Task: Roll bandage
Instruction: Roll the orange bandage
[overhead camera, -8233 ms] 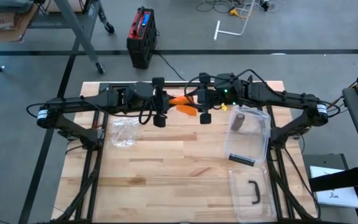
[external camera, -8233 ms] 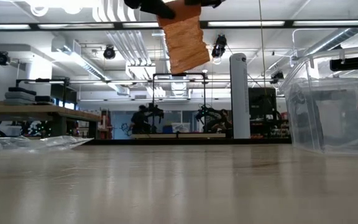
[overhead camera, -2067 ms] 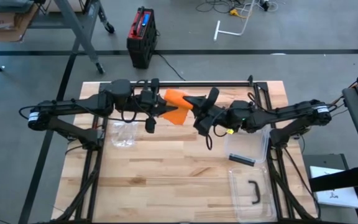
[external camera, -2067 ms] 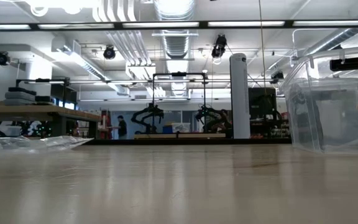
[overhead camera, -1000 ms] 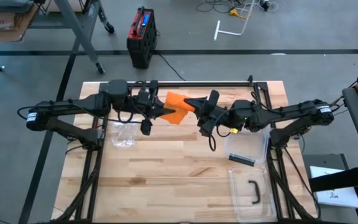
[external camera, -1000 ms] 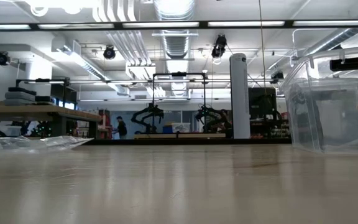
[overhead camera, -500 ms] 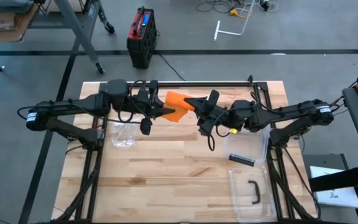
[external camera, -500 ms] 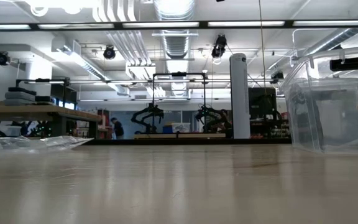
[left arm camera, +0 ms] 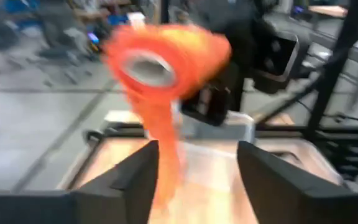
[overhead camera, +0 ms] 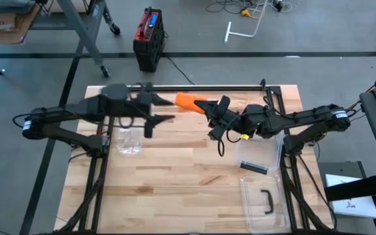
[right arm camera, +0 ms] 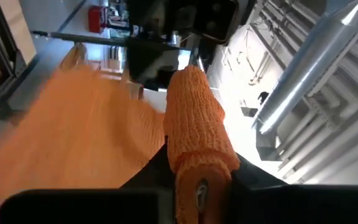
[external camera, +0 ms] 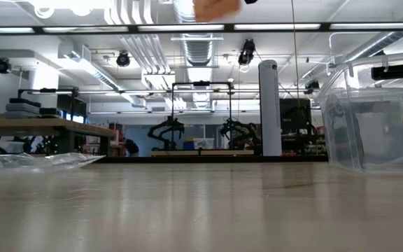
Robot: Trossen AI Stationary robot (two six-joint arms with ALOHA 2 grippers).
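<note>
Above wood table (overhead camera: 175, 176), left gripper (overhead camera: 165, 119) newly open, off bandage (overhead camera: 189, 101); right gripper (overhead camera: 209, 108) clamping it.

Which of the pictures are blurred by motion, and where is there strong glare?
Left wrist view: the orange bandage roll is smeared by motion. High view: the left gripper is blurred. Low view: glare along the ceiling lamps. Right wrist view: bright, washed-out ceiling.
</note>
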